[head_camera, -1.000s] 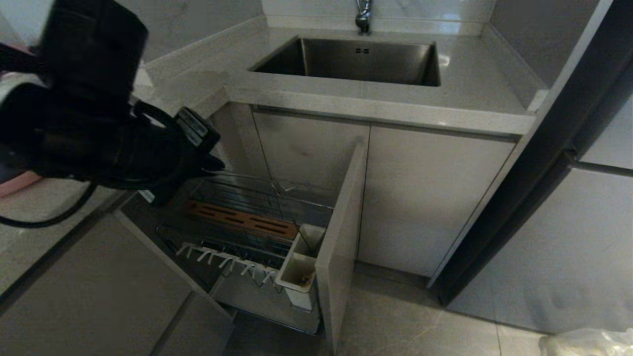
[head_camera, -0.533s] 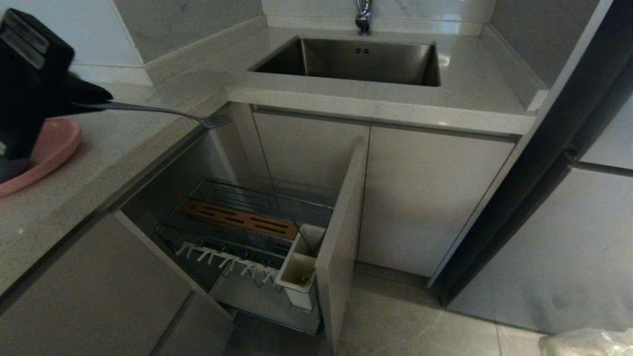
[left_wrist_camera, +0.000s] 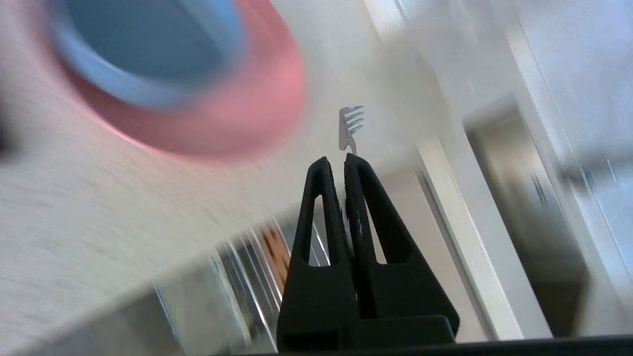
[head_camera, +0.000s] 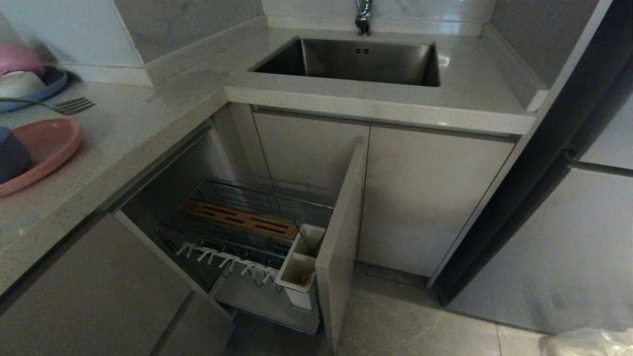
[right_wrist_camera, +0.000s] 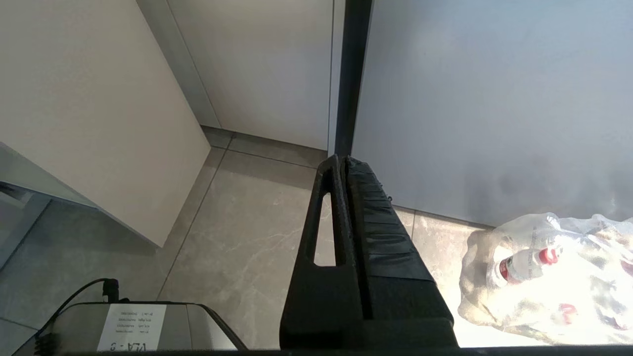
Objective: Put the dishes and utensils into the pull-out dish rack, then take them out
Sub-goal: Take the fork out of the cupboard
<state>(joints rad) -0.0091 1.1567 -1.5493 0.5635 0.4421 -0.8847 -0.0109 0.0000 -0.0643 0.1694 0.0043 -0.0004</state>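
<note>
While the left gripper (left_wrist_camera: 336, 159) has its fingers pinched on a metal fork (head_camera: 69, 105) at the left edge of the head view, the salmon-pink plate (head_camera: 47, 148) with the blue-grey bowl (head_camera: 11, 154) on it sits on the countertop (head_camera: 148, 118) just below. Pull-out dish rack (head_camera: 247, 237) at lower centre stands open with nothing loaded. Right gripper (right_wrist_camera: 342, 163) is pressed together over the floor.

Steel sink (head_camera: 368, 62) with faucet (head_camera: 363, 17) set in speckled surface (head_camera: 163, 104); dark blue plate (head_camera: 52, 86) holding pink and white bowls (head_camera: 17, 74); bagged bottles (right_wrist_camera: 544, 277) on tiled floor (right_wrist_camera: 237, 237).
</note>
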